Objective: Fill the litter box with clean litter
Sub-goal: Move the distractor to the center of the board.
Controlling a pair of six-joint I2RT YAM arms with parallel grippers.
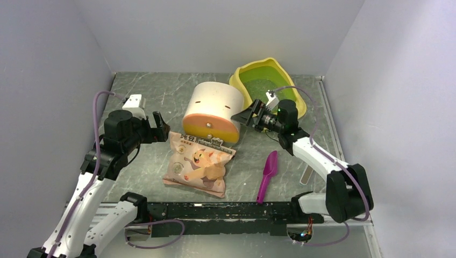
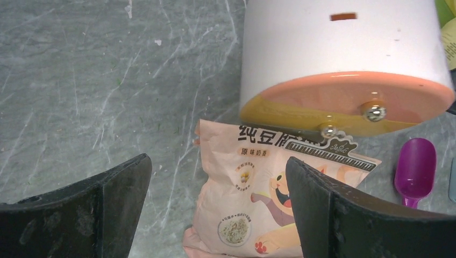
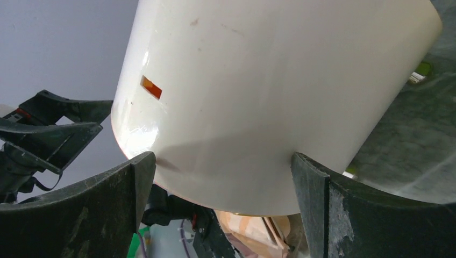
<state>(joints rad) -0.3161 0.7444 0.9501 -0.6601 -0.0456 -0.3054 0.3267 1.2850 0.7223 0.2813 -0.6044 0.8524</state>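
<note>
Litter box: a yellow tray with a lime-green inner pan. It sits upright at the far right of the table, about 1 o'clock from the middle. It is partly hidden behind the right arm's wrist.
Litter: a pale, greenish patch on the floor of the pan. The grains are too small to make out from above.
Container: a cream drum with an orange end that lies on its side at the table's centre. The orange end faces 6 o'clock, and the litter box is just beside it at 2 o'clock.
Bag: pink with a cartoon cat, lying flat at 6 o'clock from the container. Its top edge is tucked under the orange end.
Scoop: magenta and flat on the table, at 3 o'clock from the bag and apart from it.
Left claw: released, jaws spread wide, gripping nothing. It hangs at 9 o'clock from the container, and the left wrist view shows the bag's top edge and bare table between the fingers.
Right claw: released, jaws spread wide, at 3 o'clock from the container. In the right wrist view the cream side fills the gap between the fingers. I cannot tell whether they touch it.
</note>
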